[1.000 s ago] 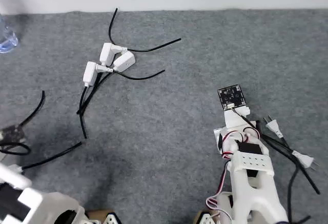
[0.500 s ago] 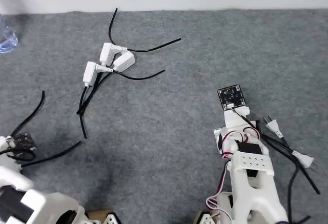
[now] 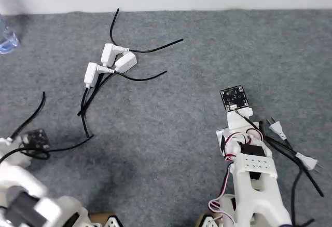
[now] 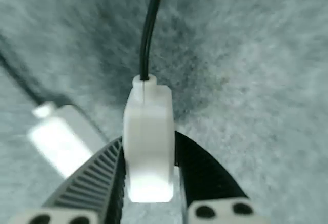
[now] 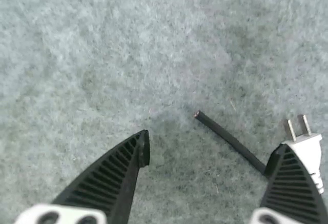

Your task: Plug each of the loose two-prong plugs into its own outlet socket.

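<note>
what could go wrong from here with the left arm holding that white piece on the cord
The left arm's jaws pinch the white plastic cord-end block by its sides only; its black cord could drag on the grey carpet and twist it askew.
The white outlet sockets lie loose among crossed cords, so pushing in may slide them.
The white two-prong plug sits beside one tip of the right arm's open jaws; closing might miss it.

No legible text on anything here
</note>
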You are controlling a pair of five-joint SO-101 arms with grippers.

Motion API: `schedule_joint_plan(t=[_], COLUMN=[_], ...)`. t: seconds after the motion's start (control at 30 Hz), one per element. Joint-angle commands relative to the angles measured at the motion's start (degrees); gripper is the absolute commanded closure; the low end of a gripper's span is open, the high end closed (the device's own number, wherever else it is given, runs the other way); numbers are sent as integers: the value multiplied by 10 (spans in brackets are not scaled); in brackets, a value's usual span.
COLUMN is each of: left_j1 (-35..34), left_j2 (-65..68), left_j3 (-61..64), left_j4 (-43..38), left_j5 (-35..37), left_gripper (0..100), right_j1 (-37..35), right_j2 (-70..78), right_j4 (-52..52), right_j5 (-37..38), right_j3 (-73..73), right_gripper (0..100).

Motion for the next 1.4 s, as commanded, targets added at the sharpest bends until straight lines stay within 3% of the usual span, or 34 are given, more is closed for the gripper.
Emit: schedule_joint_plan(t=[0.0,0.07,0.13,0.33,0.47,0.63,0.8,0.9,1.13,1.37], left_j1=[76,140,215,485,673,808,871,874,912,940], left_j2=[-139,-205,-273,-420,-440,-392,-328,-299,-184,-130], left_j3=[-90,-121,-96,-19,21,106,170,198,237,194], left_j4=[264,367,358,350,271,129,-13,-101,-170,-131], left_j5=[9,11,38,256,459,659,888,970,978,976], left_gripper=[988,988,988,988,988,988,988,988,988,982], right_j1=[0,4,15,24,44,66,67,67,65,65], right_j2=[-16,-19,-22,-22,-22,-22,-21,-20,-18,-17], right_j4=[-14,-15,-15,-15,-16,-39,-40,-40,-40,-40], right_j5=[6,6,5,5,2,-11,-14,-14,-11,-11], right_j3=[-3,-3,-3,-4,-6,-4,-4,-5,-5,-5], right_gripper=[656,656,656,656,656,656,656,656,656,656])
